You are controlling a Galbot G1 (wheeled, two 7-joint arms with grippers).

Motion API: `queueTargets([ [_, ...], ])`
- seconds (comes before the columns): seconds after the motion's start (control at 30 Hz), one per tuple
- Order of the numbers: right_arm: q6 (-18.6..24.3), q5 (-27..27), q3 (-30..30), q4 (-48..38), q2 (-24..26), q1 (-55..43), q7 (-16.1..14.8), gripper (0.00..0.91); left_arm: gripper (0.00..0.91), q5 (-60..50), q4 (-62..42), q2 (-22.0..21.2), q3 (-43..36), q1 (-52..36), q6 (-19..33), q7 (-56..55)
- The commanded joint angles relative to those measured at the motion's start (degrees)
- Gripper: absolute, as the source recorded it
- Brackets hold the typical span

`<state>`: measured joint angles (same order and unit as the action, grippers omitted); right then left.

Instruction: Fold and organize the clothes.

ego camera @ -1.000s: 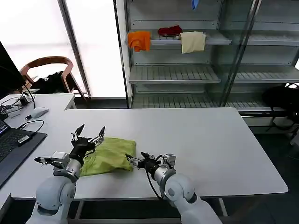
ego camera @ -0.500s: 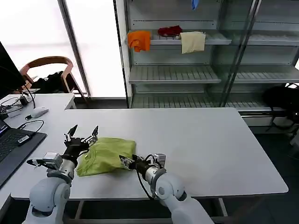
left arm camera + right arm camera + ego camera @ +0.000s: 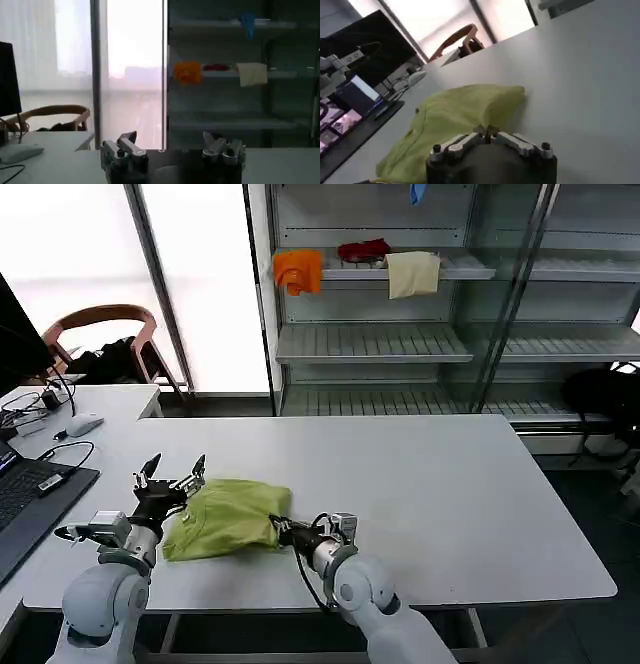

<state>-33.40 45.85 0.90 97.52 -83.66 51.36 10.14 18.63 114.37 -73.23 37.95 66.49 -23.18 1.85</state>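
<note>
The lime-green soft-fabric T-shirt (image 3: 228, 515) lies folded on the white table (image 3: 440, 484) near its front left edge. The left gripper (image 3: 168, 476) hovers just beside the shirt's left side, fingers spread wide and empty. The right gripper (image 3: 284, 530) sits at the shirt's near right corner, fingertips (image 3: 489, 131) pinched together on a fold of fabric. A black laptop (image 3: 30, 494) and a grey mouse (image 3: 84, 424) lie to the left. Orange (image 3: 298, 270), red (image 3: 363, 250) and cream (image 3: 412, 273) cloths rest on the metal shelving (image 3: 400, 334) behind. The shirt's sleeves are hard to make out.

Head camera looks forward and down over the bench (image 3: 450, 484). Left wrist camera sits low, facing the shelves (image 3: 240, 75), shared with the head view. Right wrist camera skims the bench close.
</note>
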Motion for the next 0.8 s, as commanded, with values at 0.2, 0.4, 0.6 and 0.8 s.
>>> queueTargets([
  [0.2,-0.2,0.1,-5.5,4.8,5.9,2.5,0.4,0.0,0.907,0.1,-0.2,0.0,0.1,0.4,-0.4,-0.2],
  [0.4,-0.1,1.5,-9.3,7.6,14.4,4.5,-1.8,0.0,0.907,0.0,0.0,-0.3,-0.4,0.6,-1.0,-0.1],
  [0.6,-0.1,1.1,-13.8,9.8,20.2,7.4,-6.1,0.0,0.907,0.0,0.6,-0.3,-0.6,0.9,-1.5,-0.1],
  [0.8,-0.1,-3.9,-15.7,10.2,22.4,9.1,-9.8,0.191,0.907,0.0,1.4,-0.5,-0.5,1.6,-1.8,0.0],
])
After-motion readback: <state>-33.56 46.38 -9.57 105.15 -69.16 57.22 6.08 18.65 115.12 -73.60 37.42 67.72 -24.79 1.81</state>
